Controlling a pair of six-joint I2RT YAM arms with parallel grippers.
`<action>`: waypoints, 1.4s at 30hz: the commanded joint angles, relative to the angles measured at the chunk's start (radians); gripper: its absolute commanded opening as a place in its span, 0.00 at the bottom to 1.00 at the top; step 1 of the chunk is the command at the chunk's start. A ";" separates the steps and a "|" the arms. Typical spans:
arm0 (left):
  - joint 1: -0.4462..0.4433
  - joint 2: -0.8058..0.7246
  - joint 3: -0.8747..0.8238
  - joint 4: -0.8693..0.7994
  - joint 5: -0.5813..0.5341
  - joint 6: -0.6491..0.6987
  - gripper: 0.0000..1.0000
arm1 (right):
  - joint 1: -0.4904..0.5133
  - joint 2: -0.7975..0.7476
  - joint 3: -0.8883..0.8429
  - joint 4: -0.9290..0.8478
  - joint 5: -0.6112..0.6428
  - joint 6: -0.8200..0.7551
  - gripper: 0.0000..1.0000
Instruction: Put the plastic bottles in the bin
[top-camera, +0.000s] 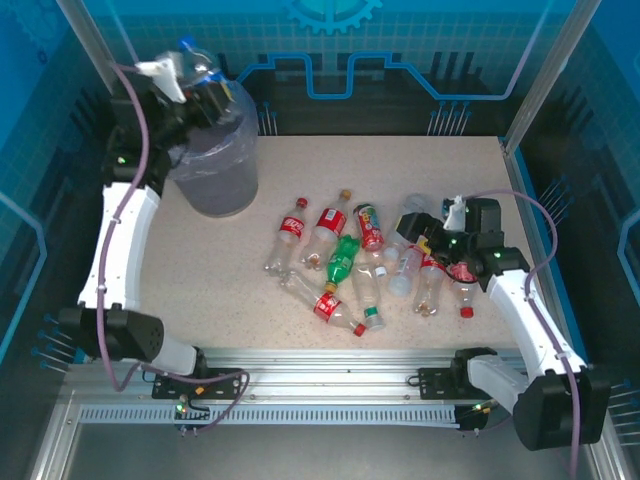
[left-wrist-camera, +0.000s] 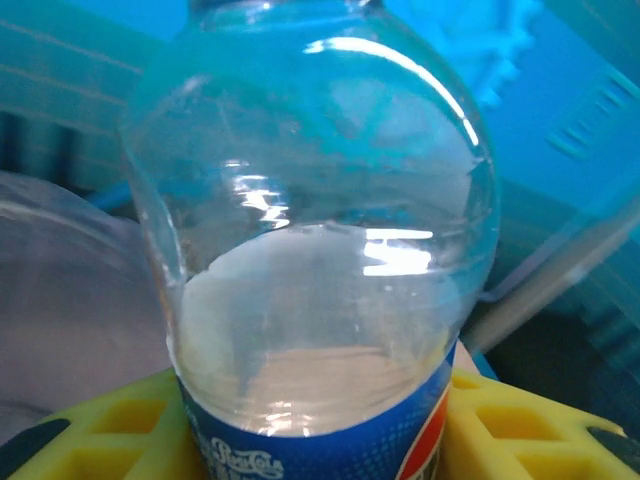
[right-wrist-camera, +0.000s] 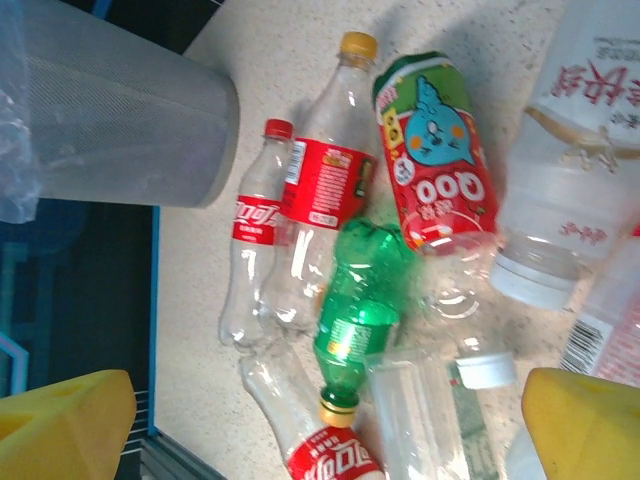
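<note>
- Bottles (top-camera: 350, 262) are most of what remains for you. A loose pile lies on the table (top-camera: 200, 290) to the right of the bin (top-camera: 215, 185) and nearer the arm bases than it. None of the pile touches the bin's wall.
- In that pile you can pick out a green bottle (right-wrist-camera: 360, 290), several red-labelled bottles (right-wrist-camera: 330, 180), and clear ones with white or gold caps.
- Your right gripper (top-camera: 412, 228) hangs over the side of the pile farthest from the bin, with its jaws spread wide and nothing between them.
- Your left gripper (top-camera: 205, 97) is above the bin, clamped on a clear blue-labelled bottle (left-wrist-camera: 320, 250). The bottle's body sits between the yellow pads (left-wrist-camera: 90, 430).
- You should judge the task as barely begun. This bottle is not yet dropped, and you cannot tell what the bin holds inside its bag.
</note>
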 joint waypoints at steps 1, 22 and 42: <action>0.064 0.147 0.140 -0.182 -0.084 0.056 0.16 | 0.002 -0.046 0.000 -0.085 0.031 -0.064 1.00; 0.104 0.807 0.769 -0.689 -0.176 0.303 0.20 | 0.002 -0.148 -0.008 -0.257 0.182 -0.159 1.00; 0.090 0.842 0.740 -0.738 -0.173 0.391 0.68 | 0.002 -0.139 0.034 -0.304 0.271 -0.198 1.00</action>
